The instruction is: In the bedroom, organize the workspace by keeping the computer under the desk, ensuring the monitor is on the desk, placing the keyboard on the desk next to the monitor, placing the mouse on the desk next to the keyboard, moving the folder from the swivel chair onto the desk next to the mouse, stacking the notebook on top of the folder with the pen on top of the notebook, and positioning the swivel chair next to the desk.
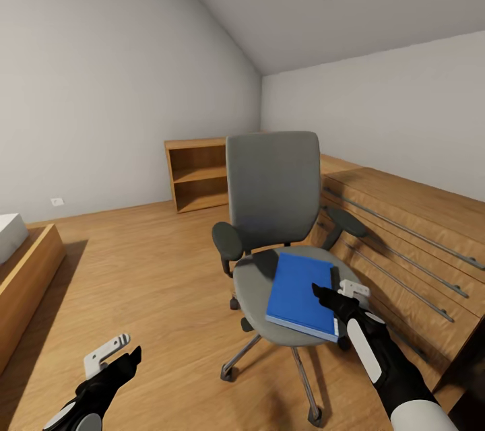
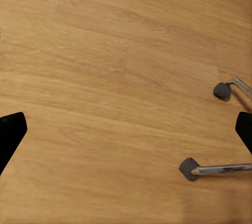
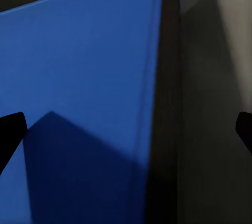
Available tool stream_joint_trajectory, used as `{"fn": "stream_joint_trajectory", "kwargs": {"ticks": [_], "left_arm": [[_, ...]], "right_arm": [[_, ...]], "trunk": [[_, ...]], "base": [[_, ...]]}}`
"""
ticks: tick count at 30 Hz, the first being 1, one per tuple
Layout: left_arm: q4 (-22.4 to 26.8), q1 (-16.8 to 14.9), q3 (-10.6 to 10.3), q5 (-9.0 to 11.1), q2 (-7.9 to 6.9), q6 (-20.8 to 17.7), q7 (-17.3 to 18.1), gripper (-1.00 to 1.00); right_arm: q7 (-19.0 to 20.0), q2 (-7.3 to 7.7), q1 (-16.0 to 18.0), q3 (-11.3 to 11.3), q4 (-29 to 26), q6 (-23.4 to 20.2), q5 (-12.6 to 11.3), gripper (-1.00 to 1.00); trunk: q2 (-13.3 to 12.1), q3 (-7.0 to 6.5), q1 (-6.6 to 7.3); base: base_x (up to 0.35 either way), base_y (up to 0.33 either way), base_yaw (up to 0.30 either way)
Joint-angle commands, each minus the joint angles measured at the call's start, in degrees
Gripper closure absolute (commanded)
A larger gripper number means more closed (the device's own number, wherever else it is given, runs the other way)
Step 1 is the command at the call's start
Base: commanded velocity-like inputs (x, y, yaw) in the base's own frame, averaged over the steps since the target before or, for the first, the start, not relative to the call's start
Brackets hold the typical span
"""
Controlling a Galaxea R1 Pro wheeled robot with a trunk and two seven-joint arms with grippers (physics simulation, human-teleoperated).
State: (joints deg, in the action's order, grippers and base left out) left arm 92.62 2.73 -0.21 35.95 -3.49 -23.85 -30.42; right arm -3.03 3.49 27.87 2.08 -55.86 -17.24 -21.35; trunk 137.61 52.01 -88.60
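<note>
Here: folder (image 1: pixel 301 294) bright blue, dark spine strip.

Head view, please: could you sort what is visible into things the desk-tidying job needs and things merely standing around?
Needed for the job:
- folder, lying on the chair seat
- swivel chair
- right gripper, open over the folder's spine edge

Standing around:
- open wooden shelf unit
- wooden dresser beside the chair
- left gripper, open over bare floor

Right tool (image 1: pixel 331 294) reaches forward with fingers spread wide; left tool (image 1: pixel 121 355) hangs low, likewise spread.
</note>
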Motion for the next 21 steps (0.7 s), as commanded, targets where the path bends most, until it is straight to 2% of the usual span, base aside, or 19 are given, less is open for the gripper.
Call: {"fn": "stream_joint_trajectory", "kwargs": {"ticks": [1,10,15,21], "left_arm": [[0.1,0.0,0.0,0.5,-0.02,-0.1,-0.4,-1.0],[0.1,0.0,0.3,0.5,-0.1,-0.2,-0.3,-1.0],[0.1,0.0,0.3,0.5,-0.11,-0.2,-0.3,-1.0],[0.1,0.0,0.3,0.5,-0.11,-0.2,-0.2,-1.0]], "right_arm": [[-0.4,0.02,0.0,-0.1,1.5,-0.3,-0.5,-1.0],[-0.4,0.02,0.0,0.0,1.5,-0.3,-0.5,-1.0],[-0.4,0.02,0.0,0.0,1.5,-0.3,-0.5,-1.0],[-0.4,0.02,0.0,0.0,1.5,-0.3,-0.5,-1.0]], "trunk": [[0.0,0.06,0.0],[0.0,0.06,0.0],[0.0,0.06,0.0],[0.0,0.06,0.0]], "base": [[0.0,0.0,0.0],[-0.006,0.0,0.0],[-0.18,0.0,0.0],[-0.061,0.0,0.0]]}}
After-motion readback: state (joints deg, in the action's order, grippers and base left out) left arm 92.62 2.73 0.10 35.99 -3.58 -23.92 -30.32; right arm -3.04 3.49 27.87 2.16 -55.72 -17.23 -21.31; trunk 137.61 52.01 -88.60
